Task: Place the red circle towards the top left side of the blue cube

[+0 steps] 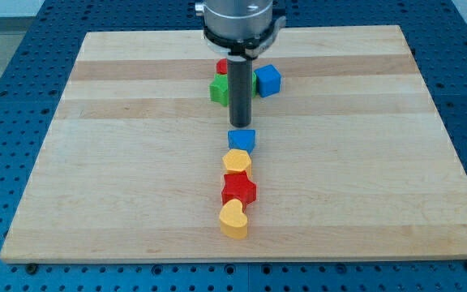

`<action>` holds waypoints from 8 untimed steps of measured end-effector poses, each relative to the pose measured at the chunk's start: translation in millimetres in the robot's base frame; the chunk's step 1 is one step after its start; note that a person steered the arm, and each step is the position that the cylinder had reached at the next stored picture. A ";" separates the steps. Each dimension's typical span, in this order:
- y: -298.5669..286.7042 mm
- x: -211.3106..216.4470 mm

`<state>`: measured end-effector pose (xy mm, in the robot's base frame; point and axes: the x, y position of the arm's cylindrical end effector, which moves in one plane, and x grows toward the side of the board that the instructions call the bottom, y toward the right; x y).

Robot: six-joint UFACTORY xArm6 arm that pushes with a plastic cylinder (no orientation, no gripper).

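The red circle (222,66) sits near the view's top centre, mostly hidden behind my rod. The blue cube (268,79) lies just to its right, past the rod. A green block (219,90) sits directly below the red circle and touches it. My tip (240,124) rests on the board below these three blocks, just above a second blue block (242,139). The tip touches none of the blocks that I can see.
Below the second blue block, a column runs toward the view's bottom: a yellow block (237,161), a red star (238,189) and a yellow heart (233,219). The wooden board (96,178) lies on a blue perforated table.
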<state>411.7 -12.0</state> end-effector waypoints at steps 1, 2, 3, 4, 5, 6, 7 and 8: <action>-30.2 0.0; -70.8 -8.3; -81.3 -9.0; -82.6 -9.2; -85.3 -22.4; -85.3 -32.2; -85.3 -32.2; -85.3 -33.5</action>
<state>378.2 -97.3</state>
